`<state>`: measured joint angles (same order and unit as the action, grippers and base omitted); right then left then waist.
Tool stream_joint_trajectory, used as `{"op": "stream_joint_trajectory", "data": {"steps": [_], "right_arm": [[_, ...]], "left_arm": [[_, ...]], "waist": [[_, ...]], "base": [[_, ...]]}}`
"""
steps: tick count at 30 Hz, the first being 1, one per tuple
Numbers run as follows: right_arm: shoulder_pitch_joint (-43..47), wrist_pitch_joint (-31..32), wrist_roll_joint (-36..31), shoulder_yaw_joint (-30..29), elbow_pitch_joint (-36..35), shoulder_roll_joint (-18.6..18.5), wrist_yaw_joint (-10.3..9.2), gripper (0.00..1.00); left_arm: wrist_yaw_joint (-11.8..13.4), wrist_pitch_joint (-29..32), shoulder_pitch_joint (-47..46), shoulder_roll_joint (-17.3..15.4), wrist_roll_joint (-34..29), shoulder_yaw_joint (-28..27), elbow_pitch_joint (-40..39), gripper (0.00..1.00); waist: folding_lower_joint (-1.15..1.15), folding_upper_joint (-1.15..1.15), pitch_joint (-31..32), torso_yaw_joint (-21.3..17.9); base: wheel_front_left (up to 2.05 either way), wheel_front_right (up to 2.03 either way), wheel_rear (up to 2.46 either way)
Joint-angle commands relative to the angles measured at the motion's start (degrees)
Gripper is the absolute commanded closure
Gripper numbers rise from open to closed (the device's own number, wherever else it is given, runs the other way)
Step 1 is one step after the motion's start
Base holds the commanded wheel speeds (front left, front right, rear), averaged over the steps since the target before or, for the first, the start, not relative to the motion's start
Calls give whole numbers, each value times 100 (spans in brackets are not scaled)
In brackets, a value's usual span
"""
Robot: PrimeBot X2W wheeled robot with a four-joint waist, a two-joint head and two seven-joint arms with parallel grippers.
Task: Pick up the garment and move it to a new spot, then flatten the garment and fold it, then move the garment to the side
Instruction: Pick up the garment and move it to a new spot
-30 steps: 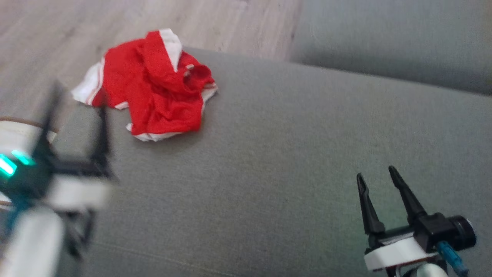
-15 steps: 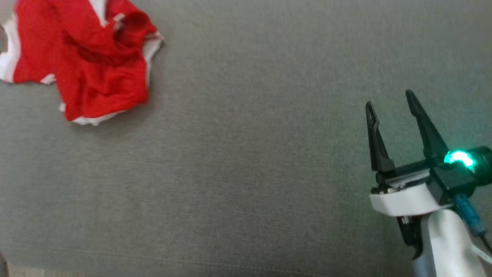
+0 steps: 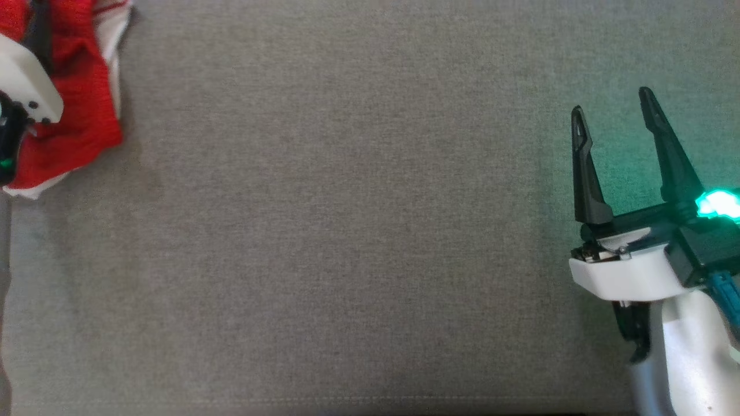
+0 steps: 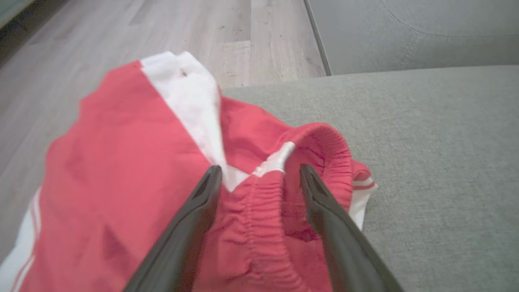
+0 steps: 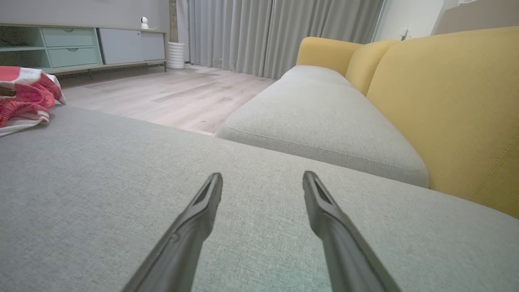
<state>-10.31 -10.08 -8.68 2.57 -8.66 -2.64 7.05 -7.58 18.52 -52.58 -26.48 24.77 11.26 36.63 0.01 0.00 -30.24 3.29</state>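
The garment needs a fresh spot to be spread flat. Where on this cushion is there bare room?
The broad middle of the grey cushion is bare, from the garment at its left end across to the open right pincer. The left end is crowded: the open left pincer hangs over the garment's waistband there.

a grey sofa seat (image 5: 121,194) lies under the right end effector (image 5: 262,175). yellow backrests (image 5: 446,101) rise to its right. wooden floor (image 5: 174,97), curtains (image 5: 284,36) and a cabinet (image 5: 81,44) lie ahead.
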Motion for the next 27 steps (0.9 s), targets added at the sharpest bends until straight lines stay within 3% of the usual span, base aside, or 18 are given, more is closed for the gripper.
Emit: {"op": "stream_joint_trajectory", "data": {"steps": [1,5,6,7,8,9,17,27], "right_arm": [[-55,-2,-22,94,-240,-23,44,0],[-75,-22,-7,71,-252,-23,44,0],[-82,-29,-3,64,-247,-23,44,0],[-90,-33,1,59,-241,-23,44,0],[-99,-37,7,52,-234,-23,44,0],[-110,-41,14,44,-225,-23,44,0],[-165,-126,93,25,-9,-23,44,0],[-48,-302,379,50,486,-23,44,0]], "left_arm": [[12,88,-264,-413,124,-78,-147,0],[11,394,-301,-650,207,197,79,0],[10,433,-314,-685,207,218,151,22],[11,449,-331,-718,195,229,220,53],[12,435,-350,-746,172,242,275,65],[37,374,-374,-768,152,236,318,100],[68,-264,-590,-894,-54,323,462,100],[24,-615,-880,-1028,-233,748,148,100]], "waist": [[-1,0,-153,-88],[-1,0,-275,-113],[-1,0,-289,-114],[-1,0,-302,-115],[-1,0,-309,-114],[-1,0,-310,-113],[-1,0,26,-54],[-1,0,1013,-184]], "base": [[0,0,0],[0,0,0],[0,0,0],[0,0,0],[0,0,0],[0,0,0],[0,0,0],[0,0,0]]}}
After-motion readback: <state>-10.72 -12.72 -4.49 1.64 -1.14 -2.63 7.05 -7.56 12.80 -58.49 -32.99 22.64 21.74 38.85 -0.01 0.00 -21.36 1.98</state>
